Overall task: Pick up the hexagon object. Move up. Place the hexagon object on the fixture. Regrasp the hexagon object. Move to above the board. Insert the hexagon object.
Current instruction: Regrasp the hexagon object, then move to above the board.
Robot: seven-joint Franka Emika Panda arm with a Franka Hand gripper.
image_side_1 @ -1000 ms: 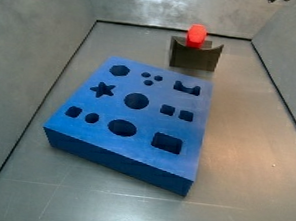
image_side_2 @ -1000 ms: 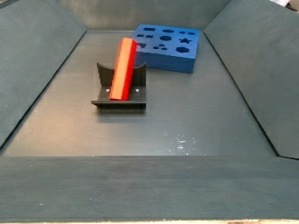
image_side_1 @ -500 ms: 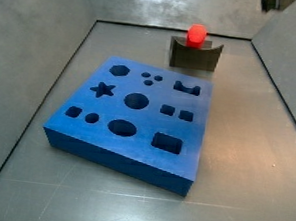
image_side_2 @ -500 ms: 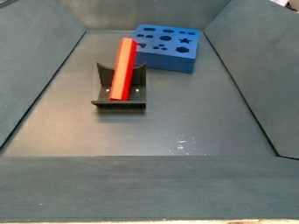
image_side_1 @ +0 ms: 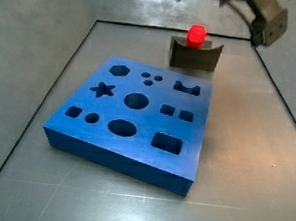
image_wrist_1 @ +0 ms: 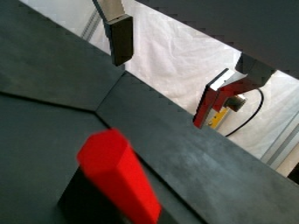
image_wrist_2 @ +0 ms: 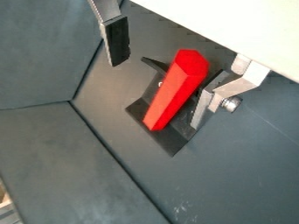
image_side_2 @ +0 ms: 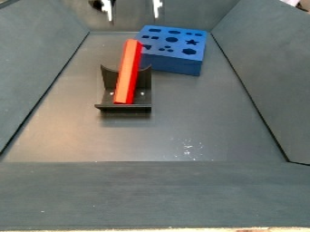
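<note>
The gripper (image_wrist_2: pixel 170 52) hangs above the red bar (image_wrist_2: pixel 174 87), fingers apart, empty; the bar leans on the fixture (image_side_2: pixel 125 98).

Gripper (image_side_2: pixel 109 9) cropped by the top edge in a side view; hexagon object's (image_wrist_1: pixel 119 175) lower end cut off in a wrist view.

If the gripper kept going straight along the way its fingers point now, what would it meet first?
Probably the bright red elongated hexagon bar leaning on the dark notched fixture. In a wrist view the open gripper has the bar lying ahead between its fingers, nothing in between. Depth is unclear; it hangs well above, near the enclosure's top edge.
</note>
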